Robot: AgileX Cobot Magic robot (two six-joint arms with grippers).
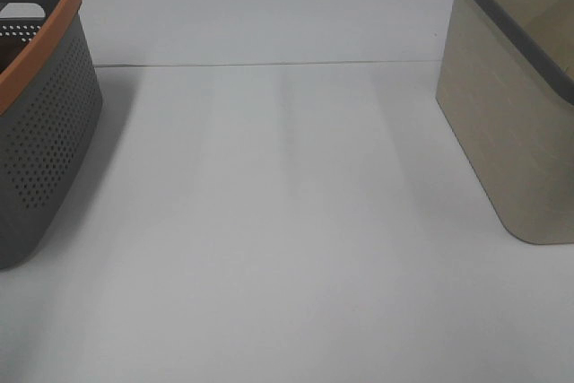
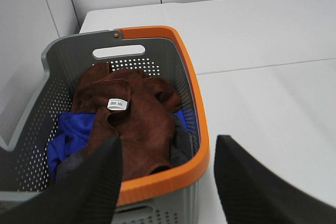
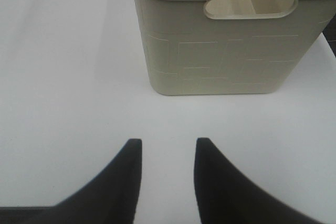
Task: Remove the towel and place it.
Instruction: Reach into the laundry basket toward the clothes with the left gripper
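The towel [image 2: 134,116], dark brown with a small white tag, lies crumpled on top of other cloths inside the grey basket with an orange rim [image 2: 195,103]. My left gripper [image 2: 168,153] hangs open above the basket's near orange rim, apart from the towel, with nothing between its fingers. My right gripper [image 3: 168,153] is open and empty over bare white table, a short way from the beige basket [image 3: 220,61]. In the exterior high view neither gripper shows; the grey basket [image 1: 45,132] sits at the left edge and the beige basket [image 1: 520,114] at the right.
A blue cloth [image 2: 71,135] and a dark grey cloth lie under the towel in the grey basket. The beige basket has a dark grey rim and a handle slot [image 3: 251,7]. White table [image 1: 287,221] spans between the baskets. A white wall stands behind the grey basket.
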